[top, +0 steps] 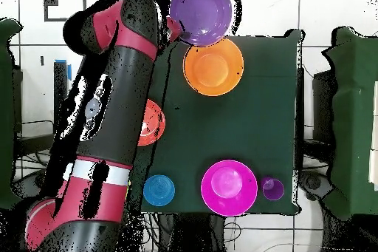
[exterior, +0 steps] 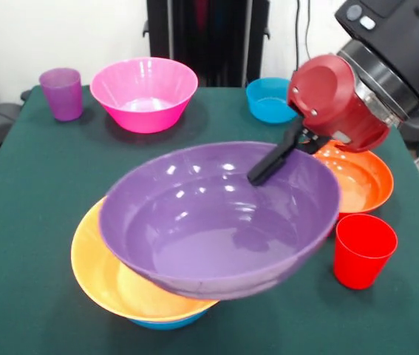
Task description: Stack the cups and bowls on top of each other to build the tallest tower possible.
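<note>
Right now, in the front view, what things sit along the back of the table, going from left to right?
Translucent purple plastic cup → big glossy pink plastic bowl → small blue plastic bowl.

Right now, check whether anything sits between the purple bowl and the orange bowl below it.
Nothing visible does: the purple bowl, gripped at its rim by the gripper, hangs tilted over the orange bowl, which holds nothing visible.
</note>
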Action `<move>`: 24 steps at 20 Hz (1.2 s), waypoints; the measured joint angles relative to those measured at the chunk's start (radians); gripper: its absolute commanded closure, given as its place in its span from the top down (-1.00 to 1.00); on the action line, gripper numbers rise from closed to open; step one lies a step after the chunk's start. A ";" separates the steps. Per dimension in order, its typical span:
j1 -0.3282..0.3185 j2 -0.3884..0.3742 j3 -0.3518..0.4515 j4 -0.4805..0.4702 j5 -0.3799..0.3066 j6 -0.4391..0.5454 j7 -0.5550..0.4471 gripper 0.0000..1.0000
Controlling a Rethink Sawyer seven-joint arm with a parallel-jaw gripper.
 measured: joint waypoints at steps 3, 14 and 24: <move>-0.004 -0.030 0.000 0.028 -0.022 0.000 0.000 -1.00; -0.036 -0.082 0.000 0.044 -0.079 0.000 0.000 -1.00; -0.040 -0.065 0.000 0.047 -0.132 -0.006 0.000 -1.00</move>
